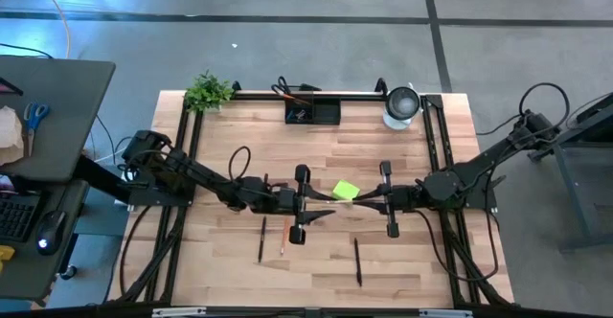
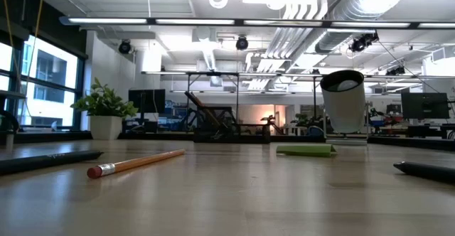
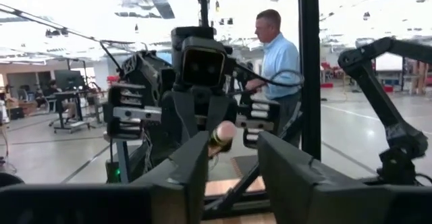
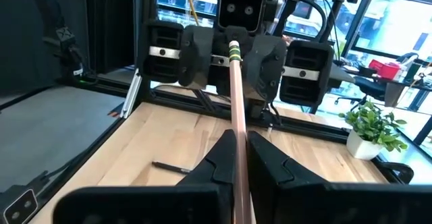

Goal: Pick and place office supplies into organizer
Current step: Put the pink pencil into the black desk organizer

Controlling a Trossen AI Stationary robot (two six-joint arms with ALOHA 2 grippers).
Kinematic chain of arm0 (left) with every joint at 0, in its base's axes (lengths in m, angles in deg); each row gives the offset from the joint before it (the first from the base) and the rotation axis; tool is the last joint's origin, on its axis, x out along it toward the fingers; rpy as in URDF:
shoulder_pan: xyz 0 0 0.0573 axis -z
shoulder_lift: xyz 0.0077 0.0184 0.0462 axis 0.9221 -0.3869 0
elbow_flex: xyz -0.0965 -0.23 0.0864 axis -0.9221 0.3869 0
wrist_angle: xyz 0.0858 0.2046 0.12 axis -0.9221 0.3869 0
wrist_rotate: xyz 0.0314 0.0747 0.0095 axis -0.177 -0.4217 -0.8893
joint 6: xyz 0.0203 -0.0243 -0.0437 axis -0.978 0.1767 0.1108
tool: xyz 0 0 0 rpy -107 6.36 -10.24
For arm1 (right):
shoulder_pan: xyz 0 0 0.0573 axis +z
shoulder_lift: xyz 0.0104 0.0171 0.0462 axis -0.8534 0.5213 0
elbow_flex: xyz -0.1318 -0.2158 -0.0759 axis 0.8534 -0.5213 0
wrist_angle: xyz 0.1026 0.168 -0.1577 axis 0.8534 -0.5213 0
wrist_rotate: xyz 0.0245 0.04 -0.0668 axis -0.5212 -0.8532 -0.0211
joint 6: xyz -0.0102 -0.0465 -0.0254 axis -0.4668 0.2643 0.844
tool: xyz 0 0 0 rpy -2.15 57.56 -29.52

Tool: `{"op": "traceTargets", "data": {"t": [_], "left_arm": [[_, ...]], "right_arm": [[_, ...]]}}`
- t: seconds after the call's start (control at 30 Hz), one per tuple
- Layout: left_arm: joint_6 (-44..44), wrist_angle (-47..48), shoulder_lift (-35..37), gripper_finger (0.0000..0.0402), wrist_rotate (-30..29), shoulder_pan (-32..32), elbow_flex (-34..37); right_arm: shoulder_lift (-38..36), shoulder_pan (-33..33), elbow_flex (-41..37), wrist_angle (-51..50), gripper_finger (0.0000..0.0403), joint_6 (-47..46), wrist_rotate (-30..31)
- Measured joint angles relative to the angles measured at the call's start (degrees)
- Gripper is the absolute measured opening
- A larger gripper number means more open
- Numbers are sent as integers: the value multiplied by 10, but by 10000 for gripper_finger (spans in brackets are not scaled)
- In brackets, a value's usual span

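Above the worktop (image 1: 402, 261), just right of the green pad (image 1: 346, 191), the right end effector (image 4: 237, 158) pinches a pencil (image 4: 236, 116). Its long axis points into the facing left end effector (image 3: 233, 158), whose fingers are spread around its eraser tip.

The organizer's (image 1: 313, 113) contents are too small to identify from above. At counter height, a dark pen (image 2: 425, 170) is cut off by the picture's edge.
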Motion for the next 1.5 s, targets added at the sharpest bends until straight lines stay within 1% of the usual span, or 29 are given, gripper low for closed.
{"op": "traceTargets", "data": {"t": [0.13, 0.23, 0.33, 0.5, 0.6, 0.7, 0.87, 0.97, 1.07, 1.13, 1.27, 1.4, 1.5], "left_arm": [[0, -4, 0, 76, 17, -1, 0], [0, -4, 0, 57, 17, -1, 0], [0, -4, 0, 45, 16, -1, 0], [-1, -5, 0, 32, -4, -1, 0], [-4, -3, 0, 17, -15, 0, 0], [-4, 0, 0, 6, -24, 0, 0], [-19, 3, 0, 4, -52, 0, 0], [-31, 26, 4, 4, -77, -1, 0], [-39, 84, 24, 2, -84, -11, -8], [-38, 148, 39, 2, -83, -25, -21], [-39, 305, 70, 1, -81, -64, -62], [-46, 463, 90, 1, -114, -123, -124], [-44, 563, 91, 1, -108, -176, -175]], "right_arm": [[0, 0, 0, 0, 6, 2, 0], [0, 0, 0, -1, 7, 2, -1], [0, 0, 0, -1, 6, 2, -2], [0, 0, 0, -1, 7, 1, 4], [0, 0, 0, -5, 11, -3, 7], [0, 0, 0, -13, 22, -9, 11], [1, -1, 1, -40, 52, -25, 24], [1, -1, 1, -52, 71, -31, 24], [1, -1, 1, -67, 86, -39, 30], [1, -1, 1, -83, 93, -45, 50], [0, -1, 1, -125, 102, -70, 85], [1, 1, 1, -163, 103, -106, 70], [1, 0, 1, -178, 103, -135, 63]]}}
